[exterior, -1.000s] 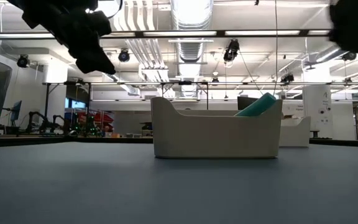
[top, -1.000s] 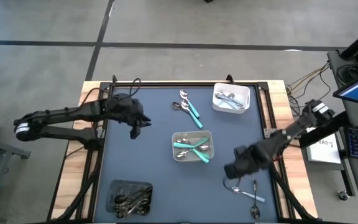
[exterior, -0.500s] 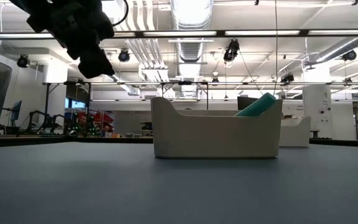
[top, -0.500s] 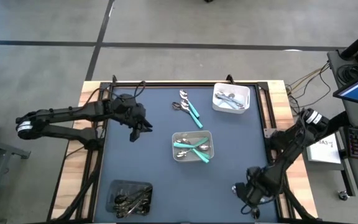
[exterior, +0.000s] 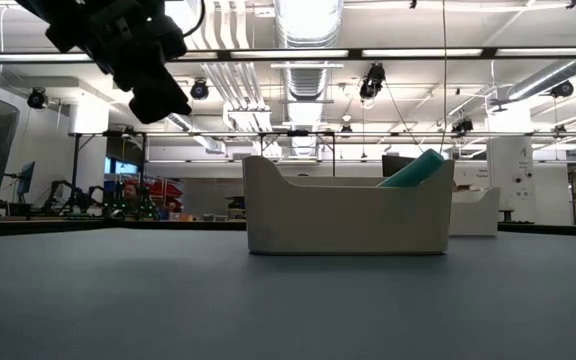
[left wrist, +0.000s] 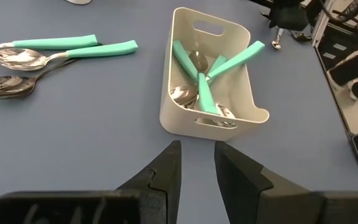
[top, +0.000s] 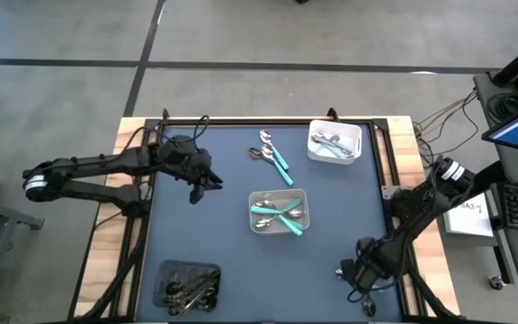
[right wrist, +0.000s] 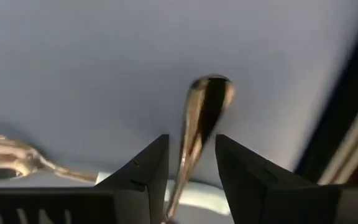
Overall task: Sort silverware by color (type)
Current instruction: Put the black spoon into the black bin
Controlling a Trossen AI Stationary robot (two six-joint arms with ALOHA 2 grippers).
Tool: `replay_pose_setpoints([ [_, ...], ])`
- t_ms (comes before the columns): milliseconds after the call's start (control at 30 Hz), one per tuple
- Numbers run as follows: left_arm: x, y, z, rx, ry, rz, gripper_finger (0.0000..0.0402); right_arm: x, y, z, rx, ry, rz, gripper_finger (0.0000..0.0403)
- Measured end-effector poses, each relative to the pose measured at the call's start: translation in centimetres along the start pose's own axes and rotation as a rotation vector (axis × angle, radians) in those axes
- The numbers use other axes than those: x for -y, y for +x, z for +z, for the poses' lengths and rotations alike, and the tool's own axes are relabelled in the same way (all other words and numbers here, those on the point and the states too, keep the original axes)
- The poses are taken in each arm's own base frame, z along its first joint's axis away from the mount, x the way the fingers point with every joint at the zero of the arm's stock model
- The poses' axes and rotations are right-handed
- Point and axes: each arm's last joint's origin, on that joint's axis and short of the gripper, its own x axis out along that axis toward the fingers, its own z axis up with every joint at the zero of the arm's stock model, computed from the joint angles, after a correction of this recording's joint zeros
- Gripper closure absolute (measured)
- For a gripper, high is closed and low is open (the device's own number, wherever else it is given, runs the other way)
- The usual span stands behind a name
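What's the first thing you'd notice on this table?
The teal-handled spoons lying loose near the table's far edge, with more in the pale tray at the middle. The right gripper is down over a shiny spoon at the near right corner, jaws open astride it.

Bright even overhead light; ceiling strip lights glare in low view; right wrist view blurred.

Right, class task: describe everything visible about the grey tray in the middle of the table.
The grey tray is a pale, plastic-looking rectangular bin with rounded corners, a handle slot at each end and a dip in the rim along one long side. It stands upright on the dark blue table, centre of the mat. Inside lie several teal-handled spoons, one handle poking above the rim. No gripper touches it.
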Motion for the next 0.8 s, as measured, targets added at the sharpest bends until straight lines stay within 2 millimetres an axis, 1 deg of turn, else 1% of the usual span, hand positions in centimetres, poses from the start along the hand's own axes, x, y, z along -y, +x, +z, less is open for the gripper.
replay_pose_setpoints([
  [133,0.2,0.0,-0.1,-0.009,0.001,-0.007,0.0322,0.1,1.0,0.6,-0.026,-0.012,0.019,0.0284],
  [267,0.2,0.0,-0.1,-0.008,-0.005,-0.008,0.0322,0.2,0.9,0.7,-0.033,-0.016,0.026,0.0287],
  [333,0.2,0.0,-0.1,-0.008,-0.005,-0.007,0.0322,0.2,0.6,0.6,-0.040,-0.022,0.036,0.0294],
  [400,0.2,0.0,-0.1,-0.007,-0.005,0.001,0.0322,0.3,0.4,0.5,-0.046,-0.032,0.048,0.0311],
  [533,0.2,0.0,-0.1,-0.006,-0.014,0.001,0.0322,0.3,0.2,0.4,-0.066,-0.063,0.071,0.0369],
  [567,0.2,0.0,-0.1,-0.006,-0.020,0.001,0.0322,0.3,0.1,0.4,-0.071,-0.068,0.075,0.0378],
  [700,0.2,0.0,-0.1,-0.007,-0.051,-0.003,0.0322,0.4,-0.5,0.2,-0.094,-0.092,0.096,0.0379],
  [800,0.3,-0.1,-0.1,-0.004,-0.064,-0.013,0.0322,0.7,-1.9,-0.1,-0.129,-0.134,0.139,0.0379],
])
